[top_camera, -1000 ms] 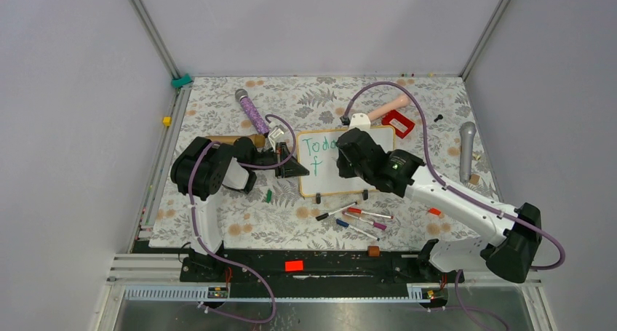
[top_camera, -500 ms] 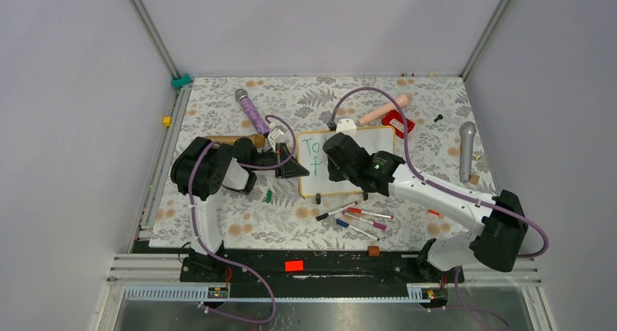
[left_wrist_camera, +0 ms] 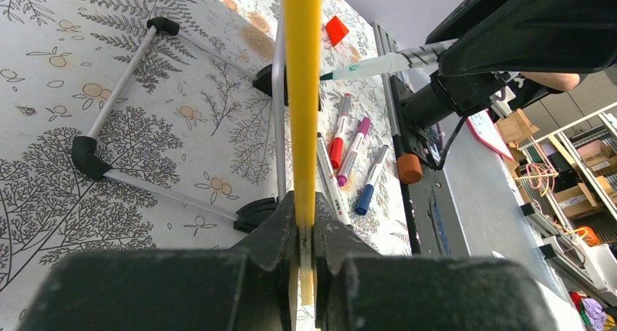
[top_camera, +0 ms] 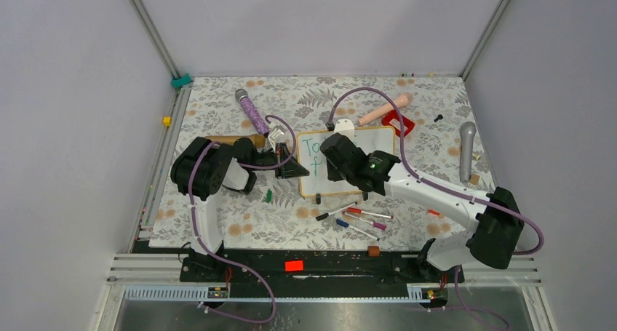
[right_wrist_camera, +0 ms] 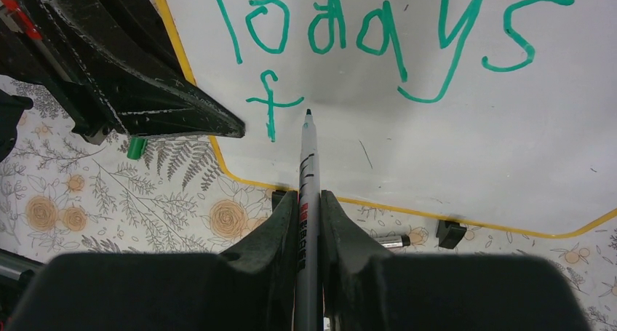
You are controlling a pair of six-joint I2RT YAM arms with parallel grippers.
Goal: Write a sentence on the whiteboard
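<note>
The whiteboard (top_camera: pixel 371 143) lies in the middle of the flowered mat, its white face (right_wrist_camera: pixel 451 149) filling the right wrist view. My left gripper (top_camera: pixel 297 169) is shut on its left frame edge, which shows as a yellow strip (left_wrist_camera: pixel 302 91) between the jaws (left_wrist_camera: pixel 305 211). My right gripper (top_camera: pixel 336 155) hangs over the board's left half, shut on a green marker (right_wrist_camera: pixel 308 156). The marker's tip sits at the board just right of a green "f" (right_wrist_camera: pixel 271 105). Above it the sentence reads "Todays" (right_wrist_camera: pixel 378 40). The same marker (left_wrist_camera: pixel 378 65) shows in the left wrist view.
Several loose markers (top_camera: pixel 356 218) lie in front of the board, and a green cap (top_camera: pixel 268 195) to its left. A purple microphone (top_camera: pixel 252 111) lies behind and left; a beige handle (top_camera: pixel 382 111), a red piece (top_camera: pixel 399 121) and a grey microphone (top_camera: pixel 466 149) lie behind and right.
My right arm has moved left across the board with the marker, covering more of the writing in the top view. The left arm has stayed still.
</note>
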